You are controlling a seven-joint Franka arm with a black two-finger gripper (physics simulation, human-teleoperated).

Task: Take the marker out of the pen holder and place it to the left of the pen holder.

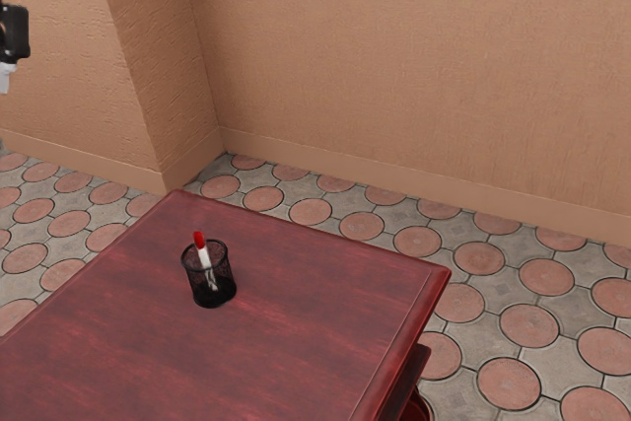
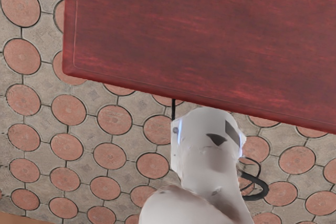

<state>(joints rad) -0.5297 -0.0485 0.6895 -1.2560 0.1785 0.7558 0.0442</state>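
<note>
At the upper left edge of the exterior view, a black part of my gripper (image 1: 14, 33) shows beside white arm parts, high above the table and well apart from the pen holder. How its jaws stand cannot be made out. The pen holder (image 1: 211, 289) is a black mesh cup standing upright on the dark red table (image 1: 296, 342). A white marker (image 1: 204, 256) with a red top leans inside it, its red end sticking up past the rim. The wrist view looks down on the bare red tabletop (image 2: 210, 30) and its edge.
In the wrist view, the white arm base (image 2: 207, 140) stands beside the table's edge, with a black cable (image 2: 257, 195) next to it. Tiled floor (image 1: 508, 327) surrounds the table, and a tan wall (image 1: 414, 66) rises behind it in the exterior view.
</note>
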